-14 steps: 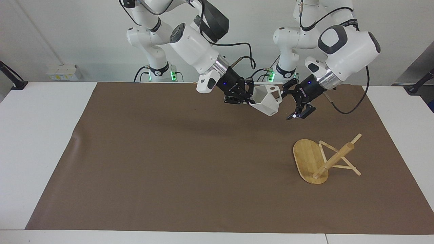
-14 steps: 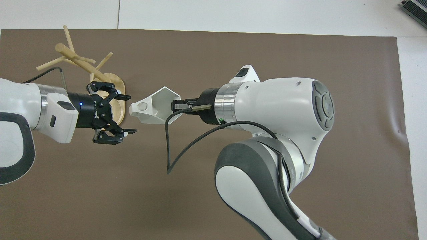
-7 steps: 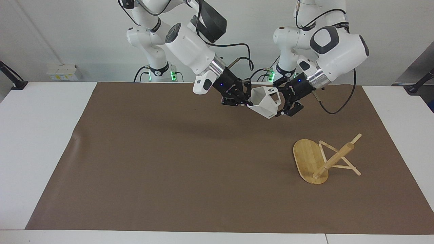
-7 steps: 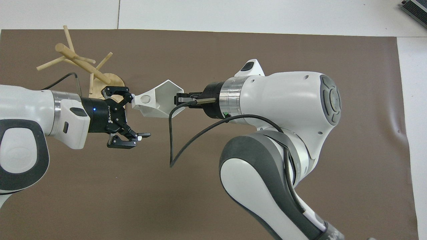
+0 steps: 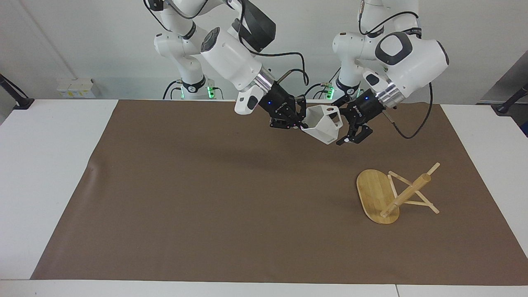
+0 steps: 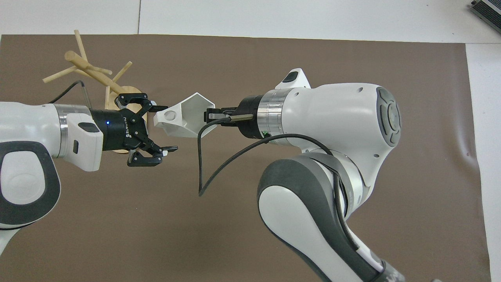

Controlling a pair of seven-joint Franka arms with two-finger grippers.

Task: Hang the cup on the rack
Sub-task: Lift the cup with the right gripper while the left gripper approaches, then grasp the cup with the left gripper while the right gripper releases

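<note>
Mid-air cup handover, rack waiting on the table

The right gripper [image 5: 300, 119] was pinching the cup [image 5: 322, 124] by its rim, holding it tipped in the air, well apart from the rack [image 5: 394, 194], which stood on the table [image 5: 206, 185] toward the left arm's end. The left gripper [image 5: 345, 127] sat at the cup's handle end with its fingers spread wide, one finger [image 6: 156, 106] just beside the handle, the other [image 6: 164, 149] well clear. My take: line the left gripper up square on the blocky handle without covering its hole, close firmly, and only then let the right one go, or the cup could twist or drop.
</note>
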